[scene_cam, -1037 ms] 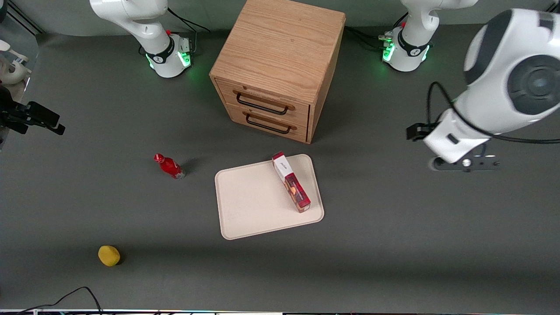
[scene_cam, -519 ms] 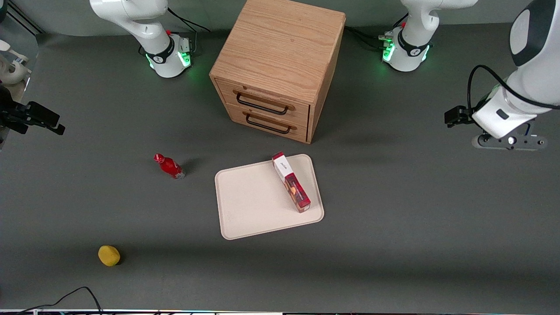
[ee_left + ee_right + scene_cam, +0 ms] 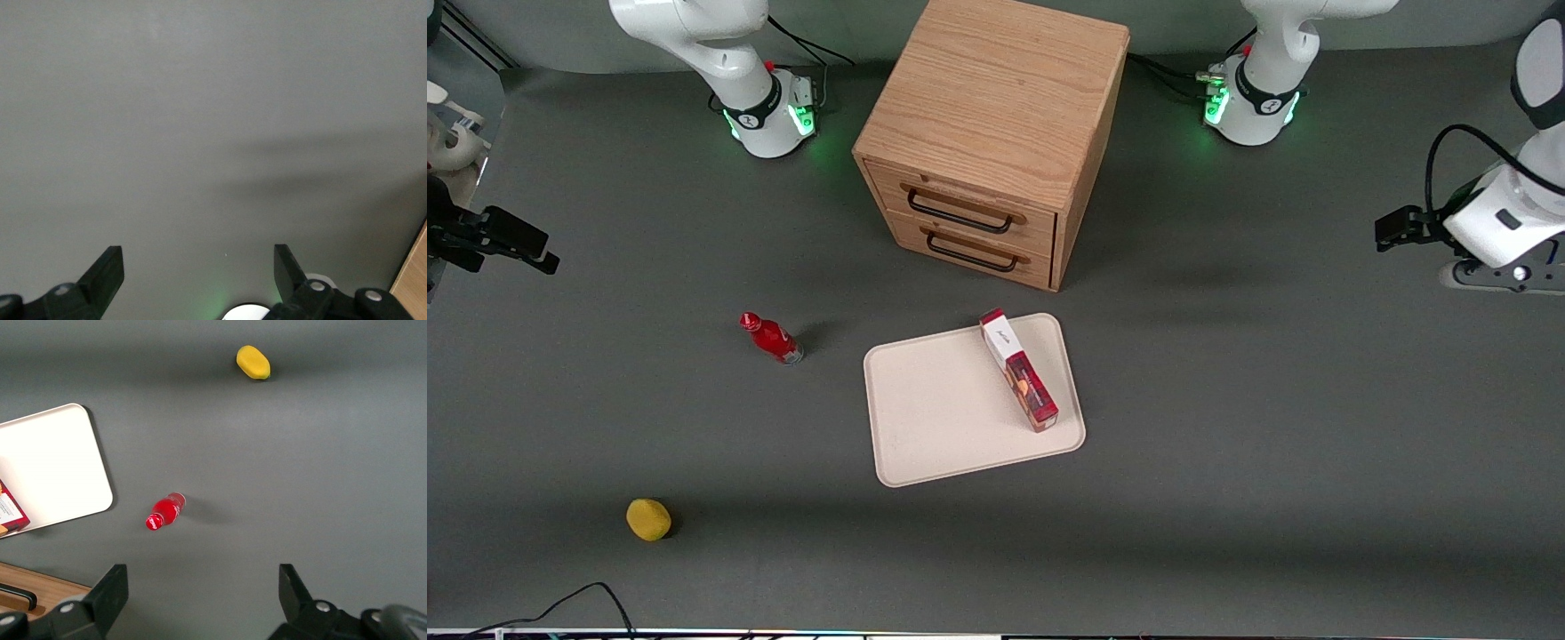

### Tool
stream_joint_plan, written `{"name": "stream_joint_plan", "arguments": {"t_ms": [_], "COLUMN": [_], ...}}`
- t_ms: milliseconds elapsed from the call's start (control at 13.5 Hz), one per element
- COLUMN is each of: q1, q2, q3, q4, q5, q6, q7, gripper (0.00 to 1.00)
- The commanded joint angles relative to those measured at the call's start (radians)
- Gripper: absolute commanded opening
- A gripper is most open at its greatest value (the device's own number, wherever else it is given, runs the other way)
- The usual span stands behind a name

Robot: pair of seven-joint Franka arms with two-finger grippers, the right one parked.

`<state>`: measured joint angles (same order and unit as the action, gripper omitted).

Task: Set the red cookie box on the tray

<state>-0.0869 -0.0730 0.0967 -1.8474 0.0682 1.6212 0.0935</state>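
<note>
While lying on the tray point(image 3: 943, 418), red cookie box point(image 3: 1020, 371) (white end, cookie pictures), pincer point(image 3: 199, 275) spread above bare table.

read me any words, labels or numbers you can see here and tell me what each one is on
None can be read.
Red cookie box, lying on the tray: dark script on its white end, too small to read.
Gripper, open above bare table toward the working arm's end: no markings.
</note>
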Motion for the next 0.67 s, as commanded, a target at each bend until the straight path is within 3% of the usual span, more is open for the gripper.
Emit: {"name": "stream_joint_plan", "arguments": {"t_ms": [0, 593], "q1": [-0.014, -0.024], "q2": [-0.111, -0.133], "q3": [0.014, 0.011], "q4": [-0.030, 0.085], "q5": [-0.005, -0.013], "q6": [-0.032, -0.138], "q7": [0.022, 0.008], "gripper": [1.00, 1.00]}}
